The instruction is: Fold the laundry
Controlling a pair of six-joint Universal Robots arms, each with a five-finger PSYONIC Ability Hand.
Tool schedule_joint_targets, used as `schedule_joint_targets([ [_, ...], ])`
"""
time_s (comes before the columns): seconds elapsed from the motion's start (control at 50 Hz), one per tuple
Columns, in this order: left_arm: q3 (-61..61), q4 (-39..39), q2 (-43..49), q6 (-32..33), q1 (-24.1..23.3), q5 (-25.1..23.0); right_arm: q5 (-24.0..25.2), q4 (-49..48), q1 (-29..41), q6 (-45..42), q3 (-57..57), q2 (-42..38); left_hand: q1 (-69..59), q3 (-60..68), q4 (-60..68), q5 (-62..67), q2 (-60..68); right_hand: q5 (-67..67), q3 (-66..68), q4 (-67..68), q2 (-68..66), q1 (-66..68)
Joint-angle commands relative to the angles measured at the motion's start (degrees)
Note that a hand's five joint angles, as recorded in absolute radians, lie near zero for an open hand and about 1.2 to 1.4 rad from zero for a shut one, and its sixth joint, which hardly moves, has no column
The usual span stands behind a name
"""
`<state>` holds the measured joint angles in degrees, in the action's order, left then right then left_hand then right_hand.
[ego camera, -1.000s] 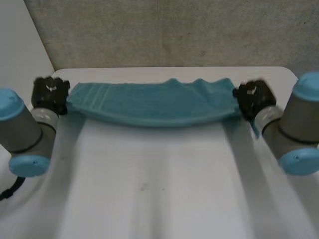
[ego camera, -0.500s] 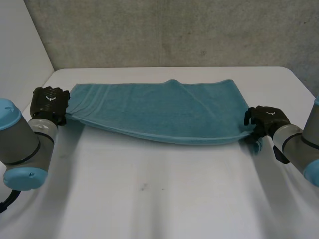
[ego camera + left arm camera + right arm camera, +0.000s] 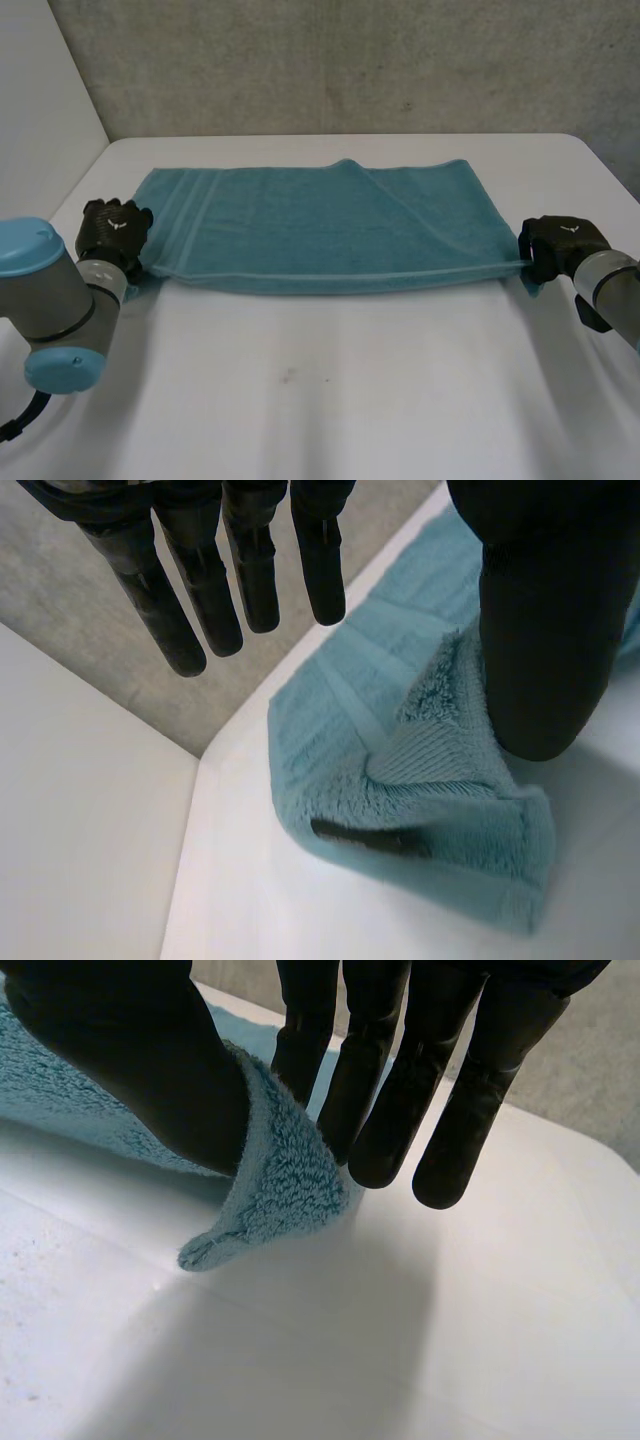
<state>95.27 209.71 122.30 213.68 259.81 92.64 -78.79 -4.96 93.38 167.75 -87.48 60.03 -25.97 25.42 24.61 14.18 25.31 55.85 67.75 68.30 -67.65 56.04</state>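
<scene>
The white table (image 3: pixel 320 400) is carrying a teal towel (image 3: pixel 320 225); the towel is lying flat across the far half of the table, with its long sides running along the far edge, and its near edge is stretching in a straight line between the 2 hands; a diagonal crease is showing near its middle.

The left arm (image 3: pixel 45 290) is reaching in by the table's left edge; the right arm (image 3: pixel 610 290) is reaching in by the right edge.

The left hand (image 3: pixel 113 232) is sitting at the towel's near left corner; its thumb (image 3: pixel 540 650) is beside the bunched, folded-over corner, while its fingers (image 3: pixel 212 605) are standing straight, slightly spread and apart from the cloth.

The right hand (image 3: pixel 560 245) is sitting at the near right corner; its thumb (image 3: pixel 130 1070) and straight, close-set fingers (image 3: pixel 450 1110) are pinching the corner, which is hanging just above the table.
</scene>
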Motion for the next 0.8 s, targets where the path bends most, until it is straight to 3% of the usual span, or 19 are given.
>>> schedule_joint_targets([
  [0.02, 0.3, 0.0, 0.6, 1.9, 1.4, 0.0, 0.1, -0.4, 0.1, -0.5, -0.4, 2.3, -0.6, 1.1, 1.9, 2.3, 1.2, 14.1, 12.3, 11.7, -12.4, 24.0],
  [0.1, 0.3, 0.1, 0.4, 1.9, 2.4, 0.1, -0.1, -0.5, 0.1, -2.0, -0.4, 2.3, -3.1, 3.6, 4.4, 4.9, 3.7, 14.1, 12.3, 11.7, -12.4, 24.0],
  [0.14, 0.4, 0.0, 0.2, 1.8, 2.9, 0.0, -0.1, -0.5, 0.0, -2.6, -0.6, 2.3, -12.8, 13.3, 14.1, 14.6, 13.5, 14.1, 12.3, 11.7, -12.4, 24.0],
  [0.18, 0.7, 0.0, 0.0, 1.6, 3.2, -0.2, -0.1, -0.4, 0.0, -3.2, -0.8, 2.2, -31.9, 32.5, 33.3, 33.7, 32.6, 14.1, 12.3, 11.7, -12.4, 24.0],
  [0.2, 1.2, 0.0, -0.5, 1.6, 3.5, -0.4, -0.1, -0.4, 0.0, -3.2, -0.8, 2.2, -53.8, 54.4, 55.2, 55.6, 54.5, 14.1, 12.3, 11.7, -12.4, 24.0],
  [0.3, 3.3, -1.1, -4.8, 2.0, 3.6, -2.5, -0.1, 0.7, 0.1, -5.0, -0.9, 2.7, -54.0, 54.6, 55.4, 55.8, 54.7, 14.1, 12.3, 11.7, -12.4, 24.0],
  [0.44, 8.7, -5.2, -15.8, 2.2, 3.4, -2.8, -0.1, 13.4, 0.0, -20.3, -0.9, 12.5, -54.0, 54.6, 55.4, 55.8, 54.7, 14.1, 12.3, 11.7, -12.4, 24.0],
  [0.5, 10.5, -10.5, -23.5, 3.0, 4.0, -2.4, -0.1, 19.9, -0.1, -27.1, -0.9, 16.0, -54.0, 54.6, 55.4, 55.8, 54.7, 14.1, 12.3, 11.7, -12.4, 24.0],
  [0.56, 12.0, -22.4, -31.8, 8.7, 7.3, -2.5, -0.3, 27.4, -0.6, -35.5, -1.6, 20.7, -54.0, 54.6, 55.4, 55.8, 54.7, 14.1, 12.3, 11.7, -12.4, 24.0],
  [0.62, 12.6, -29.2, -35.2, 11.8, 9.7, -3.1, -0.1, 32.1, -2.8, -42.8, -3.4, 24.2, -54.0, 54.6, 55.4, 55.8, 54.7, 14.1, 12.3, 11.7, -12.4, 24.0],
  [0.68, 12.7, -33.2, -37.0, 13.1, 10.5, -4.4, 0.3, 33.2, -4.3, -46.9, -4.7, 25.4, -54.0, 54.6, 55.4, 55.8, 54.7, 14.1, 12.3, 11.7, -12.4, 24.0],
  [0.8, 13.2, -31.1, -33.8, 11.7, 10.1, -9.4, 0.4, 31.8, -4.0, -47.4, -5.8, 24.3, -54.0, 54.6, 55.4, 55.8, 54.7, 14.1, 12.3, 11.7, -12.4, 24.0],
])
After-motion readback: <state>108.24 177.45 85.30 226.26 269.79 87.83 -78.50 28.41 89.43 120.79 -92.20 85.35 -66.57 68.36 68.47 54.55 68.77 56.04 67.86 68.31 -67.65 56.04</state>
